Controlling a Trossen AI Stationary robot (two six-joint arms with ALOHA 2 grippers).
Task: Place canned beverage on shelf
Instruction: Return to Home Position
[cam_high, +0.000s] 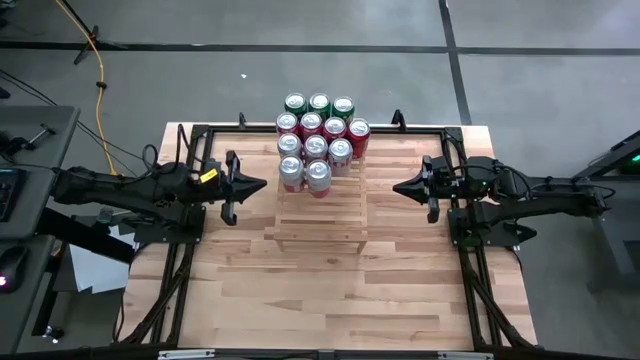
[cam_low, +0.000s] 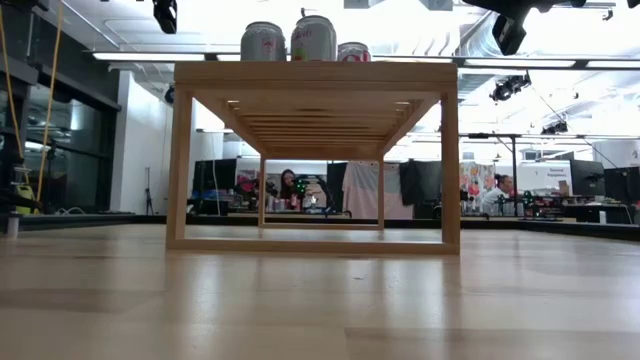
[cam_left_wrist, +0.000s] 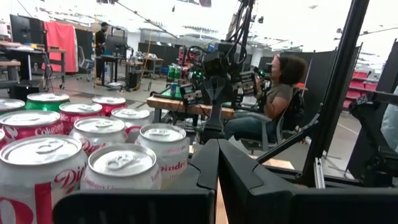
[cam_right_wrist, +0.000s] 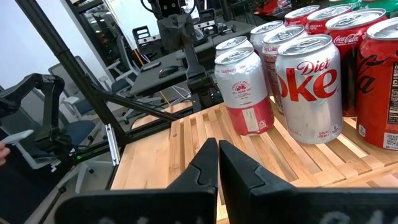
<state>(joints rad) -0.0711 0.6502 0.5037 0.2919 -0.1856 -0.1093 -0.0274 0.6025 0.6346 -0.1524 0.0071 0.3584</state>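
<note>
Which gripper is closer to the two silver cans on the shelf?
Left. The left gripper sits just beside the silver cans; the right gripper is farther off, across the shelf.

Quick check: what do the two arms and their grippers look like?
Both arms are dark, jointed and cabled. The left arm carries a yellow tag by its wrist; the right arm shows none. The left gripper and right gripper each have two black tapering fingers.

Left end effector (cam_high: 258, 184) closed, right end effector (cam_high: 398, 187) closed, facing inward
</note>
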